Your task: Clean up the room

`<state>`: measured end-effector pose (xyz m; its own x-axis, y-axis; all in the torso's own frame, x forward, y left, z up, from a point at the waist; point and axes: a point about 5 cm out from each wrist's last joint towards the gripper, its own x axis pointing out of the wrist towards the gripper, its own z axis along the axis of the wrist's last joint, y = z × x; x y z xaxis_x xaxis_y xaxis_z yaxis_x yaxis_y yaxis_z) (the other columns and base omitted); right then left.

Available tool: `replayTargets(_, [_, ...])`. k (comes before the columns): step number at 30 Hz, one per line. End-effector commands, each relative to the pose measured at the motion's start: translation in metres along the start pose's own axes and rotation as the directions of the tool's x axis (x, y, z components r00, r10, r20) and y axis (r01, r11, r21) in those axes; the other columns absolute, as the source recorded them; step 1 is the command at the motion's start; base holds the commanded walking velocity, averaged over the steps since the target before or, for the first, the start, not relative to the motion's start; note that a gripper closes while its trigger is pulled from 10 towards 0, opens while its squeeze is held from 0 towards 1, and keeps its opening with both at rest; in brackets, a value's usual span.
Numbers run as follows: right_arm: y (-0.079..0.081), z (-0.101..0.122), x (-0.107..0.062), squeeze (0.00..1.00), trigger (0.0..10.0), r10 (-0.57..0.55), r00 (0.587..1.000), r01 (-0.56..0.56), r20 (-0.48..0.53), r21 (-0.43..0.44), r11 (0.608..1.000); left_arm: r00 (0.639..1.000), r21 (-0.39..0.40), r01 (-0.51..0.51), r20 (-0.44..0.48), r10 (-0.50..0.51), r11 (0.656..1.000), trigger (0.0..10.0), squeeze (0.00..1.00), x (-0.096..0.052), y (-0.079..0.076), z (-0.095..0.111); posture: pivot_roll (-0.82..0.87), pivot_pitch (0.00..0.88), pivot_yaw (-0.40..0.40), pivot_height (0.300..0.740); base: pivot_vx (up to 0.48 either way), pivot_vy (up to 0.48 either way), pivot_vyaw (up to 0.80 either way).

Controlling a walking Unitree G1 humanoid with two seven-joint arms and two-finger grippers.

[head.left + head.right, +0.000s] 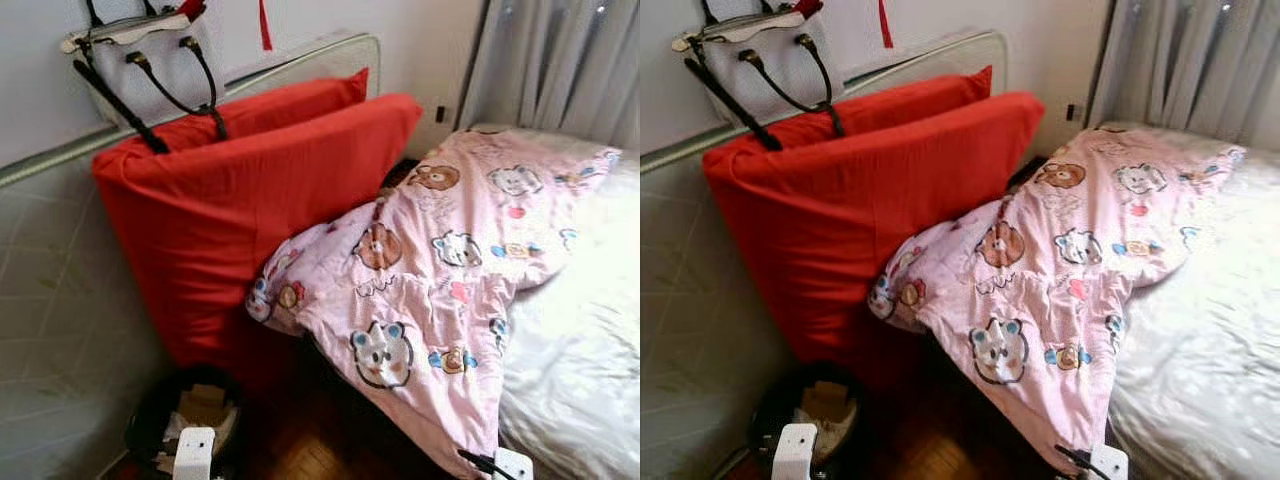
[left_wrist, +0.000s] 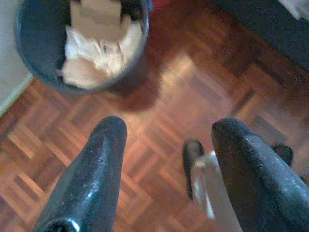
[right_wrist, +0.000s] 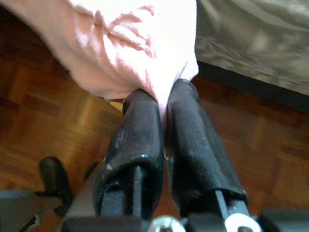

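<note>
Pinching the lower corner of the pink quilt (image 3: pixel 130 43), the right gripper (image 3: pixel 164 116) has its jaws closed on the fabric. The quilt drapes off the bed (image 1: pixel 580 340) toward the wood floor (image 2: pixel 159 125), beside a red cushion (image 1: pixel 240 200). The left gripper (image 2: pixel 166 145) hangs with jaws apart above the floor near a bin (image 2: pixel 38 63).

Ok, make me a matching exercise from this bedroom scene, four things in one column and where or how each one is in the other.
1. pink quilt
2. handbag
3. bin
4. left gripper

A. open above the wooden floor
B. on the floor, holding paper scraps
C. pinched at its edge by the right gripper
D. on top of the red cushions

Pairs: 1-C, 2-D, 3-B, 4-A
</note>
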<state>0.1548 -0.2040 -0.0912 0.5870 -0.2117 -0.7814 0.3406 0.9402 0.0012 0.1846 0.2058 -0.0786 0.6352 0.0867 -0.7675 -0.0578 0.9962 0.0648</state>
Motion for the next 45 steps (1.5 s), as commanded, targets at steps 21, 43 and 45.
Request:
replayTargets(21, [0.0,0.045,0.008,0.0,10.0,-0.047,0.984,0.035,0.17,0.073,0.997,1.0,0.002,-0.011,-0.008,0.011,1.0,10.0,0.0,-0.001,0.003,-0.002,-0.01,0.0,0.029,0.74,-0.04,0.0,0.0])
replayTargets(43, [0.009,0.077,0.008,0.0,10.0,-0.031,0.947,0.029,0.319,0.013,1.0,1.0,0.026,-0.001,-0.009,0.001,1.0,10.0,0.0,-0.001,0.001,-0.002,-0.01,0.006,0.027,0.74,0.0,0.0,0.0])
replayTargets(45, [0.014,0.076,0.009,0.0,10.0,-0.002,0.953,0.003,0.302,-0.002,1.0,1.0,0.028,0.001,-0.009,-0.001,1.0,10.0,0.0,-0.001,0.0,-0.002,-0.02,0.004,0.027,0.74,0.0,0.0,0.0])
